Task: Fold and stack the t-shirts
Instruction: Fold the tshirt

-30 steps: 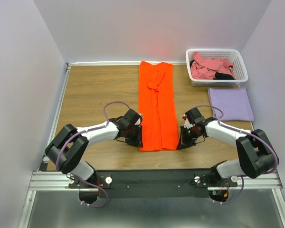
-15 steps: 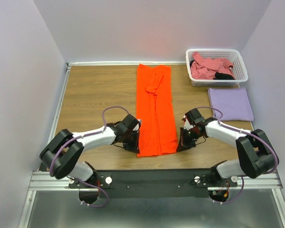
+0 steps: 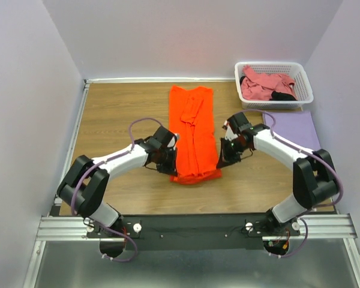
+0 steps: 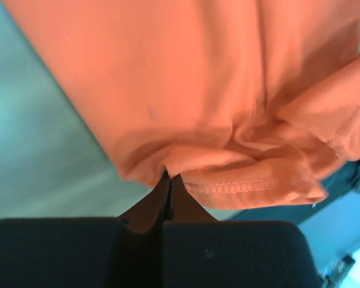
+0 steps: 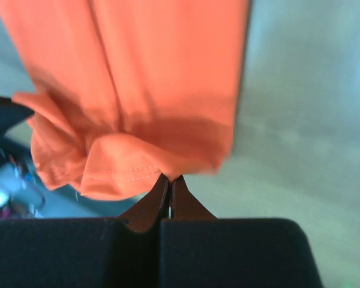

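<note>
A bright orange t-shirt point(image 3: 192, 129), folded into a long strip, lies mid-table with its near end bunched and lifted. My left gripper point(image 3: 171, 168) is shut on that end's left corner, the hem pinched at its tips point(image 4: 168, 176) with orange cloth point(image 4: 186, 90) hanging above. My right gripper point(image 3: 221, 161) is shut on the right corner point(image 5: 170, 177), where more orange cloth point(image 5: 144, 78) hangs. A folded pale lavender t-shirt point(image 3: 294, 129) lies at the right. A dusty pink t-shirt point(image 3: 264, 84) with a bit of black cloth point(image 3: 282, 96) sits in the basket.
The white lattice basket point(image 3: 306, 84) stands at the back right corner, just beyond the lavender shirt. Bare wooden table point(image 3: 120, 114) shows left of the orange strip. Pale walls close in the table at left, back and right.
The left gripper shut on the near left corner of the orange shirt. Both grippers then raised the near end and carried it away from the bases, bunching it; the right arm swung farther back.
</note>
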Action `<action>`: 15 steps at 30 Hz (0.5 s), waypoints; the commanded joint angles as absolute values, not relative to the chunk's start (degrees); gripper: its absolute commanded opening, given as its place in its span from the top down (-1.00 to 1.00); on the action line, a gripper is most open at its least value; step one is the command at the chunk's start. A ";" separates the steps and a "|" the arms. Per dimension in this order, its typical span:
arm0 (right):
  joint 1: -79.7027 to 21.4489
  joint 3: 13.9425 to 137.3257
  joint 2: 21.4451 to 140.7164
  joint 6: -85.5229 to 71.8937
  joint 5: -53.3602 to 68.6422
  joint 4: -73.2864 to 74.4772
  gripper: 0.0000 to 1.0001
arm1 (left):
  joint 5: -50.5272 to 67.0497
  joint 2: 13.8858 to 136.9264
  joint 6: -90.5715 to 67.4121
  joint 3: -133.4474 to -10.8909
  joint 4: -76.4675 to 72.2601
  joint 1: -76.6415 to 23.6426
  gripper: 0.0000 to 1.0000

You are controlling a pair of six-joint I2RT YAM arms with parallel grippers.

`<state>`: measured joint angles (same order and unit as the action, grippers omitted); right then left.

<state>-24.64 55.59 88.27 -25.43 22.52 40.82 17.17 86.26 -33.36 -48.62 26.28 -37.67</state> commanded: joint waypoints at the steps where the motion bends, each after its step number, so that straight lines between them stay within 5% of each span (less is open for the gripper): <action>1: -23.64 63.88 94.47 -21.28 14.51 40.96 0.99 | 17.56 89.46 -27.16 -54.39 24.27 -32.53 1.00; 15: -20.13 84.72 109.95 -17.75 8.53 36.13 0.99 | 16.79 102.47 -19.60 -71.00 19.95 -20.04 1.00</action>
<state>-20.51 81.84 107.57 -19.38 12.51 38.39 17.17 99.77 -23.07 -67.48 22.17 -20.86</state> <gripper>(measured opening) 0.012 0.006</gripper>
